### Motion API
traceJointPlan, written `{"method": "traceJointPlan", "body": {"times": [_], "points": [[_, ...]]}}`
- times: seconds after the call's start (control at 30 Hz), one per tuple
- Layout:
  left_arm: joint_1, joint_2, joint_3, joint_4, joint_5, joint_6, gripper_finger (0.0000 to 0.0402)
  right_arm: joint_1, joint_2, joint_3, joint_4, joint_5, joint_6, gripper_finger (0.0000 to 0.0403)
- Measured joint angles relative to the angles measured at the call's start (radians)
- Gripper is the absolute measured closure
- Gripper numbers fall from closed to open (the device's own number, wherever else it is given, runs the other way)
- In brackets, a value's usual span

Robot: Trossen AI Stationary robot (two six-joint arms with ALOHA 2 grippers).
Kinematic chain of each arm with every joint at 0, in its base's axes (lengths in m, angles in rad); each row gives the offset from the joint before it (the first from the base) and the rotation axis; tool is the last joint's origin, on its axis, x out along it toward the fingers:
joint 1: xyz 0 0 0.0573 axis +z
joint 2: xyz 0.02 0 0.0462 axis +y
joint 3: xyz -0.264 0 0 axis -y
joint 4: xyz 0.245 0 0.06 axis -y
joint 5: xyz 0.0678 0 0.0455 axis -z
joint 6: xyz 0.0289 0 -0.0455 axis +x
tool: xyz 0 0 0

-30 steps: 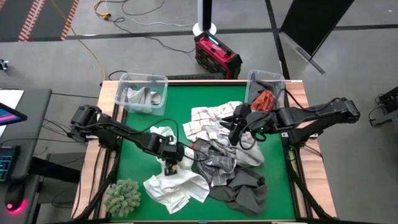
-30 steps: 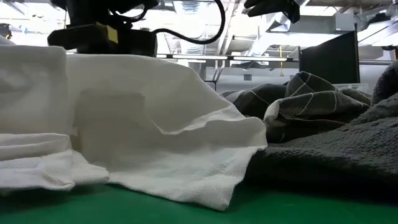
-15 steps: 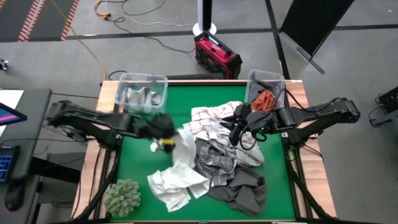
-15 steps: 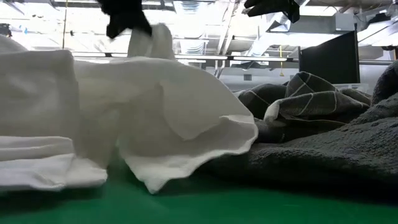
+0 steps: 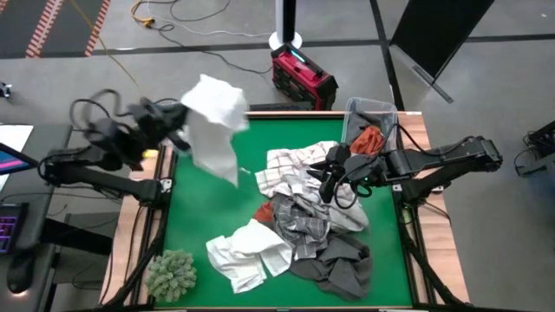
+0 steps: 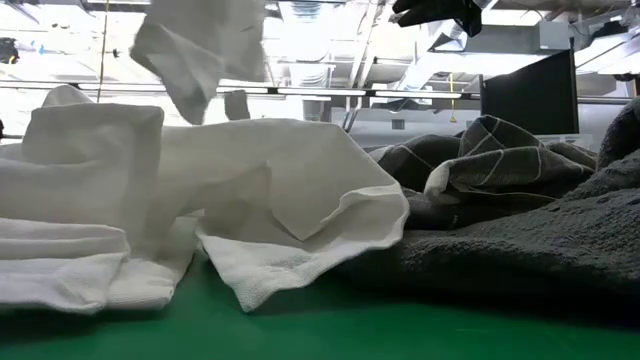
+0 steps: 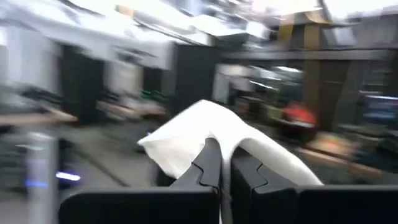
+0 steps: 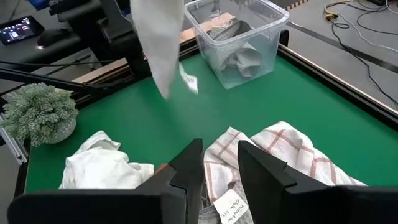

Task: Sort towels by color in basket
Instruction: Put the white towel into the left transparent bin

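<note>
My left gripper [image 5: 176, 132] is raised high over the table's far left corner, shut on a white towel [image 5: 213, 120] that also shows in the low view [image 6: 200, 45]. My right gripper [image 5: 328, 179] hangs open [image 8: 219, 158] above the red-checked white towel [image 5: 293, 165] at the far side of the pile. The pile holds a grey plaid towel [image 5: 302, 224], a dark grey towel [image 5: 343, 264] and a crumpled white towel [image 5: 247, 251], all lying on the green mat. A rust-orange towel [image 5: 369, 139] lies in the right bin. My left gripper pinches a raised fold of the white towel [image 7: 214, 127] between its two fingers [image 7: 211, 165]. The cloth drapes down on both sides of them. The towel is lifted clear of the table and hangs slack, swung out toward the table's middle [image 5: 221, 156].
A clear bin with grey towels [image 8: 239, 37] stands at the far left corner, hidden under the held towel in the high view. A second clear bin [image 5: 388, 113] stands at the far right. A fuzzy grey-green clump [image 5: 171, 273] sits at the near left corner. Bare mat [image 5: 195, 208] lies between.
My left gripper, shut on the white towel, has risen from the pile's left side and swung toward the far left corner. The towel has been pulled up off the pile and now hangs clear. The white towel left on the table has shifted and slumped.
</note>
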Motion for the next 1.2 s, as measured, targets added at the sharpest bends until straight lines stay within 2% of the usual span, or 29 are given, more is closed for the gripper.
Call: {"method": "traceJointPlan", "body": {"times": [0.1, 0.23, 0.43, 0.53, 0.67, 0.77, 0.97, 1.2], "points": [[0.056, -0.023, 0.0, 0.053, -0.093, 0.173, 0.0401, 0.0, 0.0, 0.0, 0.001, 0.0, 0.0, 0.0275], [0.169, -0.022, 0.0, 0.15, -0.097, 0.348, 0.0401, 0.0, 0.0, 0.0, 0.015, 0.0, -0.001, 0.0275], [0.319, 0.009, 0.0, 0.319, 0.05, 0.414, 0.0401, -0.001, 0.0, 0.0, 0.034, 0.0, -0.008, 0.0275], [0.385, 0.043, 0.0, 0.373, 0.085, 0.405, 0.0401, 0.0, 0.0, 0.0, 0.054, 0.0, -0.007, 0.0275], [0.487, 0.119, 0.0, 0.36, 0.086, 0.362, 0.0401, 0.0, 0.0, 0.0, 0.086, 0.0, -0.007, 0.0275], [0.542, 0.177, 0.0, 0.274, 0.095, 0.288, 0.0401, 0.0, 0.0, 0.0, 0.086, 0.0, -0.008, 0.0275], [0.617, 0.247, 0.0, 0.071, 0.216, 0.044, 0.0401, 0.009, 0.0, 0.0, 0.085, 0.0, -0.007, 0.0275], [0.766, 0.244, 0.0, -0.232, 0.541, -0.308, 0.0402, 0.012, 0.0, 0.0, 0.073, 0.0, -0.011, 0.0275]]}}
